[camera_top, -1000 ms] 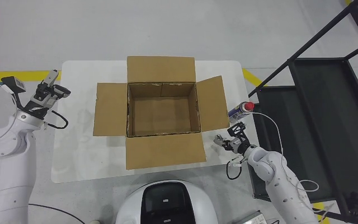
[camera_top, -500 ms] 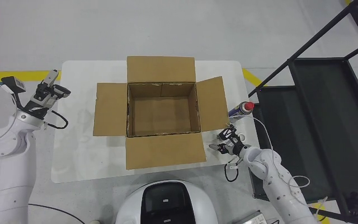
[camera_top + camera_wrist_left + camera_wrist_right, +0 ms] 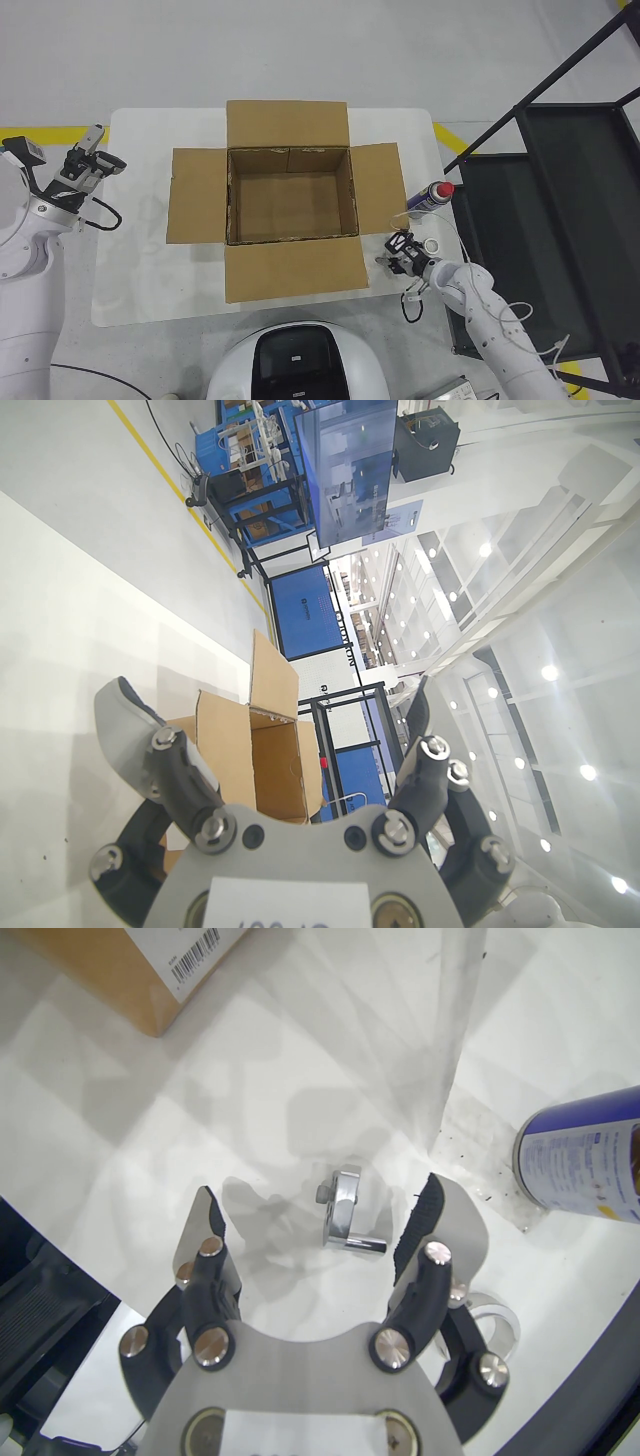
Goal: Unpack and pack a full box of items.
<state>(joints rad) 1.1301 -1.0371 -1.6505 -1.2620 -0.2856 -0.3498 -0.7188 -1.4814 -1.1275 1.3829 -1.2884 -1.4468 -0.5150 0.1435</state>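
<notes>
Your metal bracket (image 3: 342, 1213) lay flat on the desk (image 3: 140, 280), right between the spread fingers of your right pincer (image 3: 320, 1205), with the spray can (image 3: 580, 1158) nearby and a ring (image 3: 492, 1323) just beside the pincer. The cardboard box (image 3: 290, 190) sat open mid-desk, four flaps splayed, its bare floor showing. Your left pincer (image 3: 267, 700) hung spread wide by the desk's left edge, gripping nothing.

1 box (image 3: 290, 125), 1 spray can (image 3: 430, 197), 1 metal part (image 3: 342, 1210), poss. 1 ring (image 3: 495, 1323).
</notes>
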